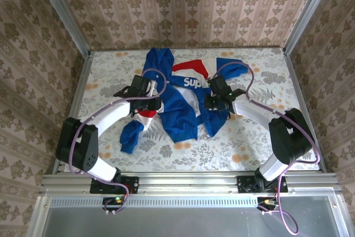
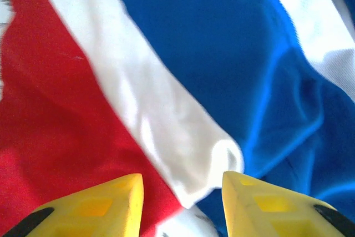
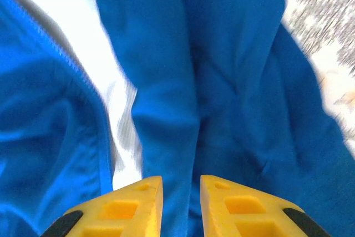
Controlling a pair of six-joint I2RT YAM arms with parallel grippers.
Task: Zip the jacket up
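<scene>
Yellow fingers (image 2: 111, 206) of the left end effector (image 2: 182, 187) set apart above the red-and-white band (image 2: 111, 98) of the jacket (image 1: 180, 117); those of the right end effector (image 3: 181, 187) nearly together astride a blue fold (image 3: 166, 109) beside the zip edge (image 3: 64, 54), hard to say whether pinching it. Spread rumpled mid-tabletop (image 1: 249, 142) between both arms, seemingly light, limp and slick, apt to bunch rather than slide. Best held taut at the hem by the zip's foot, pull pinched separately.
</scene>
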